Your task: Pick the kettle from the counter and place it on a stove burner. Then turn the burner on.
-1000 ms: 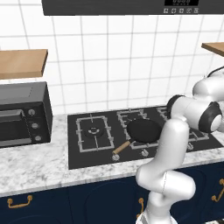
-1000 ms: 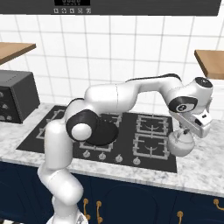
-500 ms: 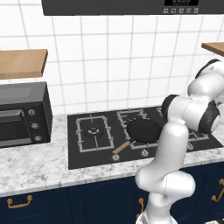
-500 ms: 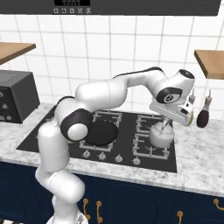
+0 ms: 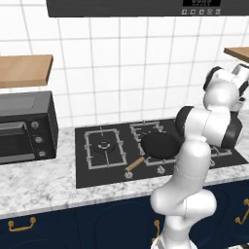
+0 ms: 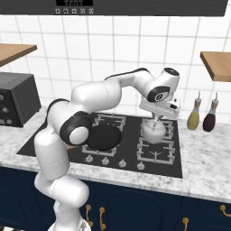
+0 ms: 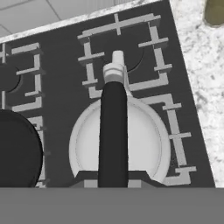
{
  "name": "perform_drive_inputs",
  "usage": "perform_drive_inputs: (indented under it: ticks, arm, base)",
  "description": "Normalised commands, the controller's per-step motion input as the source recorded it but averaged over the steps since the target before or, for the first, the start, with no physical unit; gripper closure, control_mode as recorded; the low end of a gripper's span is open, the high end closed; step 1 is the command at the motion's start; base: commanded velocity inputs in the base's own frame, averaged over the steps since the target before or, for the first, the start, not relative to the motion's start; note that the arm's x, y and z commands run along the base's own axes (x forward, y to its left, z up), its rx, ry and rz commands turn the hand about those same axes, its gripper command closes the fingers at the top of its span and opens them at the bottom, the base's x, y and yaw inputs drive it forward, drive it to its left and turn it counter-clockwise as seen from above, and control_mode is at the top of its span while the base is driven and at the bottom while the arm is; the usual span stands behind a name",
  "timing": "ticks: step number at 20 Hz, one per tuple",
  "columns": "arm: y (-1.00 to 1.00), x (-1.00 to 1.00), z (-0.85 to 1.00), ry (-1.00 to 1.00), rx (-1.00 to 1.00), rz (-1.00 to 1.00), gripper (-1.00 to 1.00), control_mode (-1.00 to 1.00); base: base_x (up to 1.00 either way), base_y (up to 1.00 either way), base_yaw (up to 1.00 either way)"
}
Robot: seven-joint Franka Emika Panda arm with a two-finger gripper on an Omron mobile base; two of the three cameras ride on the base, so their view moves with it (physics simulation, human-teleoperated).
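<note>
Gripper [image 6: 155, 118] clamped on kettle [image 6: 153, 131] handle, kettle hanging directly beneath, above stove [image 6: 131, 155]

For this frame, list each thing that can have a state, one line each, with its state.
gripper: shut on the kettle's handle, above the stove.
kettle: upright, lid on, held over the right front burner; contact with the grate cannot be told.
frying pan: sitting on the middle front burner, nothing in it.
two bottles: upright on the counter, right of the stove.
toaster oven: door closed.
</note>
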Motion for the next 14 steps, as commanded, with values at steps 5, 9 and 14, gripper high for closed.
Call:
perform_drive_inputs:
  ticks: [5,9,14]
  arm:
    - [0.02,0.84,-0.09,-0.04,0.0,0.0,1.0,-1.0]
    - [0.0,0.76,-0.04,0.0,0.0,0.0,1.0,-1.0]
    - [0.0,0.47,-0.05,-0.01,0.0,0.0,1.0,-1.0]
  base:
    - [0.0,0.0,0.0]
    - [0.0,0.0,0.0]
    - [0.0,0.0,0.0]
